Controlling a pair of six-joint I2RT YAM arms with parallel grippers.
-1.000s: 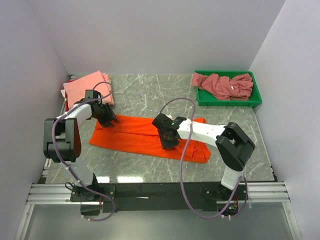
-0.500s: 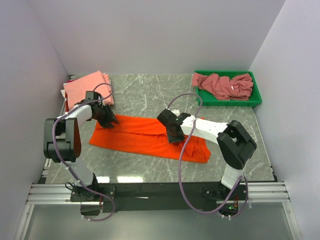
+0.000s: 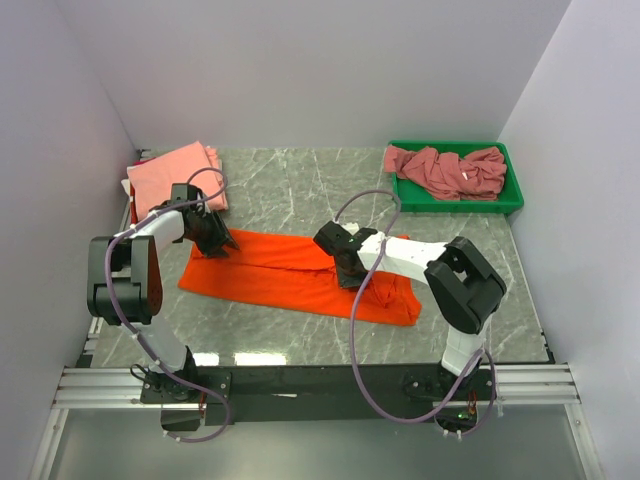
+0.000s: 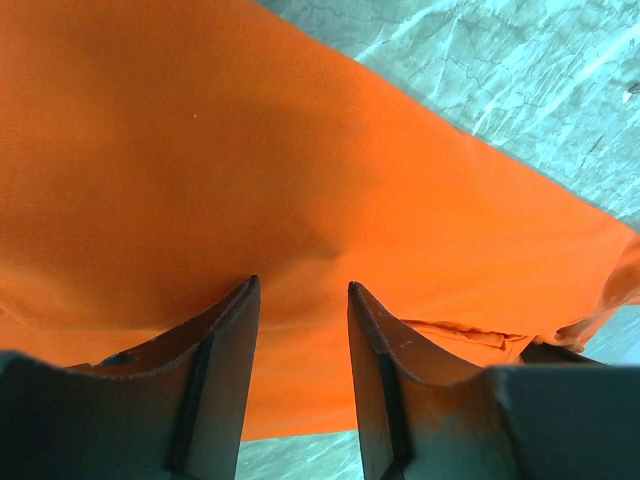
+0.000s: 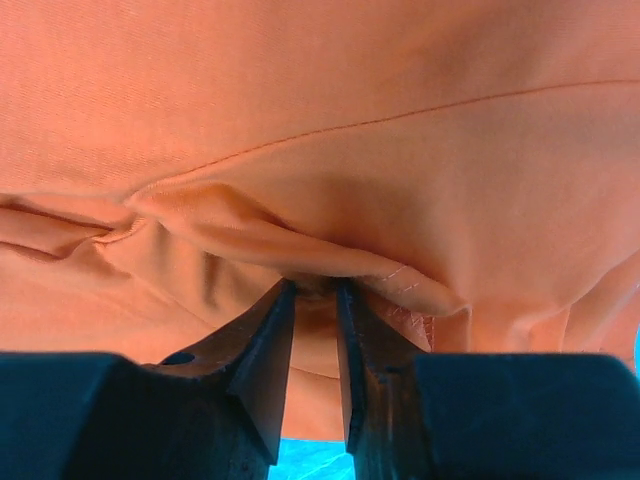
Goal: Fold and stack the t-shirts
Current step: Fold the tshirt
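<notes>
The bright orange t-shirt [image 3: 265, 275] lies spread in a long strip across the middle of the marble table. My left gripper [image 3: 222, 243] is at its far left corner; in the left wrist view [image 4: 300, 285] its jaws stand apart with the tips down on the orange cloth [image 4: 250, 150]. My right gripper [image 3: 352, 273] is over the shirt's right half; in the right wrist view [image 5: 315, 285] its jaws are nearly closed and are closing on a raised fold of orange cloth [image 5: 350, 100]. A folded salmon-pink t-shirt [image 3: 175, 175] lies at the back left. Rose-mauve t-shirts [image 3: 450, 170] lie crumpled in the bin.
The green plastic bin [image 3: 455, 205] stands at the back right corner. White walls close in the table on the left, back and right. Bare marble [image 4: 520, 70] shows beyond the orange shirt's far edge. The right arm's cable loops over the shirt.
My right gripper has moved a little back and to the right over the orange shirt, and the cloth near it has bunched. The left gripper has not moved.
</notes>
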